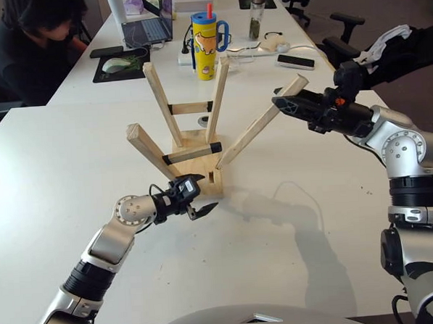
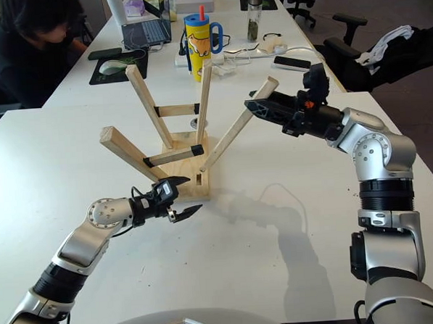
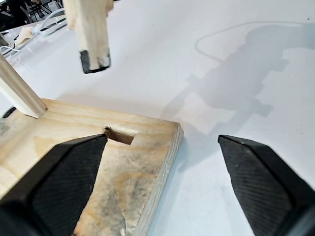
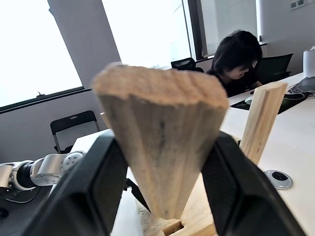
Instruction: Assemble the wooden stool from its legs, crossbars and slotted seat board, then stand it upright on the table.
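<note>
An office workroom: a broad white bench fills the foreground. On the desk just behind it stand a laptop, a yellow cup with a red straw, a bottle and a phone.

Near the middle of the bench the wooden stool sits upside down. Its slotted seat board lies flat on the surface and its legs splay upward. Two rear legs rise steeply and lean apart, and a front leg slants toward the robot's left. The fourth leg leans far out to the robot's right. Whether its foot is seated in the board cannot be told.

Two black-tipped crossbars are joined to the legs, the lower one at one end only. The upper crossbar spans the rear pair, and the lower crossbar runs just above the board.

The right claw is clamped on the free upper end of the fourth leg, a finger on either side of the wood. The left claw hangs low at the near corner of the seat board, spread wide and holding nothing. One of its fingers is over the board and the other is over bare bench. An unfilled slot shows in the board close to that corner.
</note>
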You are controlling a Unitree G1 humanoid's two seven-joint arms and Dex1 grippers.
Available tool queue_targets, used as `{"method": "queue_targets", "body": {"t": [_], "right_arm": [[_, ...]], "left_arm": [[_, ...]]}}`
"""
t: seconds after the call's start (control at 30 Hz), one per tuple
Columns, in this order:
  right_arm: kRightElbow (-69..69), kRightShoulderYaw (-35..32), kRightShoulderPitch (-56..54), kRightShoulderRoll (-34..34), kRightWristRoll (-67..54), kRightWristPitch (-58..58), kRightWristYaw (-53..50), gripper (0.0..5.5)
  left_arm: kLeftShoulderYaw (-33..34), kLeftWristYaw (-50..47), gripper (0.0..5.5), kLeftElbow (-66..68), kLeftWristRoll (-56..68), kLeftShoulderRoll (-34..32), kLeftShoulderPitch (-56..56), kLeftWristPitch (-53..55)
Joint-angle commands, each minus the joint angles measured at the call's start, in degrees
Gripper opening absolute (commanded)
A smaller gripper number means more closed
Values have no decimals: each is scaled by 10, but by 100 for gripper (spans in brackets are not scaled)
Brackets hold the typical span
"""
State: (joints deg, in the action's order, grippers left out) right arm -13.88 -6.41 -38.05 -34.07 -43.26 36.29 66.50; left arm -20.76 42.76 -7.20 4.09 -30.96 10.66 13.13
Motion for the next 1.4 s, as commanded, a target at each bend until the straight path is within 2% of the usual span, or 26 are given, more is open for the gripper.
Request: {"method": "queue_targets", "body": {"t": [0.03,0.53,0.73,1.13,1.4], "right_arm": [[-26,36,-23,19,38,-32,36,208],[-147,73,-73,60,124,-112,110,208],[-183,128,-125,54,199,-186,167,207],[-242,180,-193,58,271,-253,245,207],[-304,176,-232,47,272,-267,259,207]], "left_arm": [[-11,29,419,1,-9,-12,-11,-2],[-27,47,419,56,-50,-8,-4,-1],[-34,50,419,93,-68,-8,7,-2],[-53,62,419,136,-88,-9,8,-25],[-60,66,419,160,-98,-9,14,-48]]}}
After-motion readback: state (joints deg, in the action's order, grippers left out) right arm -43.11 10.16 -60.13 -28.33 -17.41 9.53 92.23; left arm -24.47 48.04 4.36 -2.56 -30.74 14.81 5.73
